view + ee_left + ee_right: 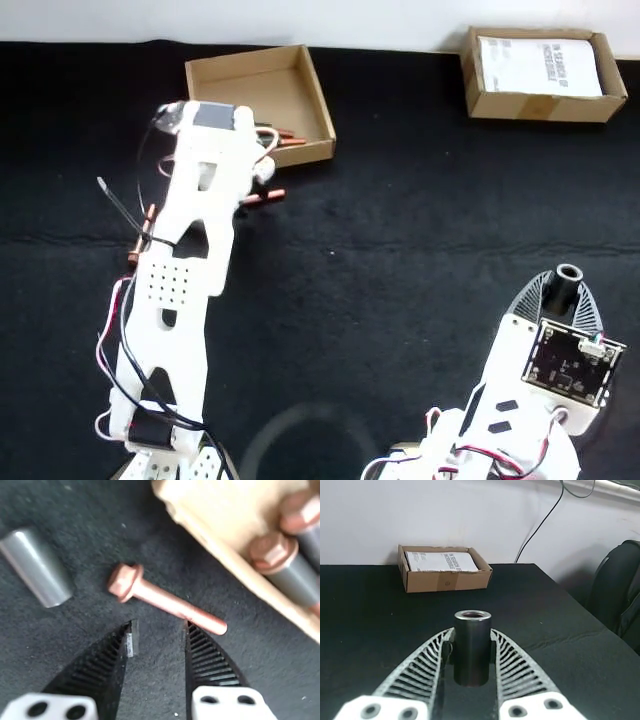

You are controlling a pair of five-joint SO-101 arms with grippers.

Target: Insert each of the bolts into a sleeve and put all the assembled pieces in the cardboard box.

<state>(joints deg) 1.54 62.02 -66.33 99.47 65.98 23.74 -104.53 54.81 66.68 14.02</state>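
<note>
Copper is colouring the loose bolt (165, 597), with its flanged hex head and plain shank. It is lying flat on the black cloth (60, 645) just outside the cardboard box (225, 535), a grey sleeve (37, 565) is lying farther from the box, and two assembled pieces (285, 565) are sitting inside it. I am hovering the left gripper (158, 625) over the bolt's shank, fingers spread and gripping nothing, while the right gripper (471, 630) is pinching a second sleeve (471, 652) upright, well apart from the box with open cloth around it.
</note>
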